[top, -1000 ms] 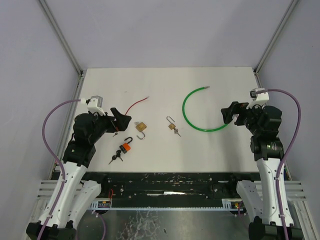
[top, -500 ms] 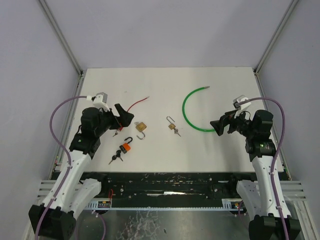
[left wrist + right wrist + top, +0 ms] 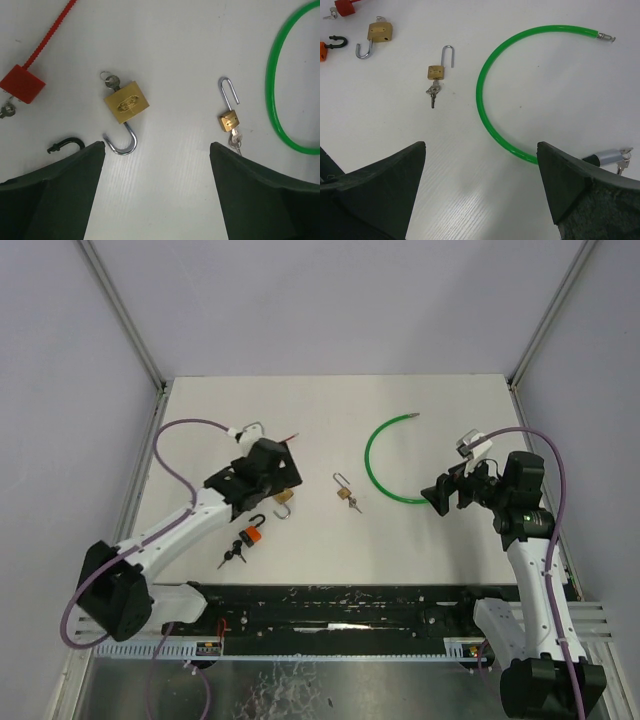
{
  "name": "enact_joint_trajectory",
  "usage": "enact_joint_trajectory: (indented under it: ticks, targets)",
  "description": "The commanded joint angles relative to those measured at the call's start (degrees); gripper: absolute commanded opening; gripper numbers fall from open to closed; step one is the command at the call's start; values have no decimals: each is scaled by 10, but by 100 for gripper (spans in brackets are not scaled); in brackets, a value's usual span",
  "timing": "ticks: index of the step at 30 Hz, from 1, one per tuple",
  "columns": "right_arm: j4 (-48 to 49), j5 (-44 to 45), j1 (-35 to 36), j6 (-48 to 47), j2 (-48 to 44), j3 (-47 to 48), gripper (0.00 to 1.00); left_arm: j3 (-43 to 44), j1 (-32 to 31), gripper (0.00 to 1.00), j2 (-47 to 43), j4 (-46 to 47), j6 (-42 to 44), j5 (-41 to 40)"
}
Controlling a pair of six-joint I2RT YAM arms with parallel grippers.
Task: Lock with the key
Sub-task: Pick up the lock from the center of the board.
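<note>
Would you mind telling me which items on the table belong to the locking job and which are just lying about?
Probably in the job (a guess; other locks stand open too):
- larger brass padlock, shackle open
- key in it

Seemingly just lying about:
- small brass padlock with its own key
- green cable lock
- orange padlock
- red cable lock

The left arm [image 3: 175, 533] and right arm [image 3: 528, 560], white shells with black joints, are bolted at the table's [image 3: 330, 400] near edge; a purple cable [image 3: 163, 445] loops along each, and the fingers [image 3: 55, 195] are dark wedges.
</note>
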Motion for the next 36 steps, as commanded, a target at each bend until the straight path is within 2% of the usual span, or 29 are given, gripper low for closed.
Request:
enact_joint_trajectory:
  ticks: [1, 12, 21, 27, 36]
  targets:
    - [-34, 23, -2, -31, 2, 34, 99, 102, -59, 84, 98, -130, -121, -229]
    - [-38, 31, -2, -38, 5, 30, 99, 157, -62, 77, 242, -131, -187, -224]
    - [-38, 27, -2, -37, 4, 27, 99, 188, -59, 78, 335, -121, -202, -211]
    - [-38, 24, -2, -37, 5, 26, 99, 172, -52, 78, 349, -89, -207, -187]
    - [-38, 19, -2, -38, 7, 25, 99, 128, -6, 66, 357, -42, -207, -116]
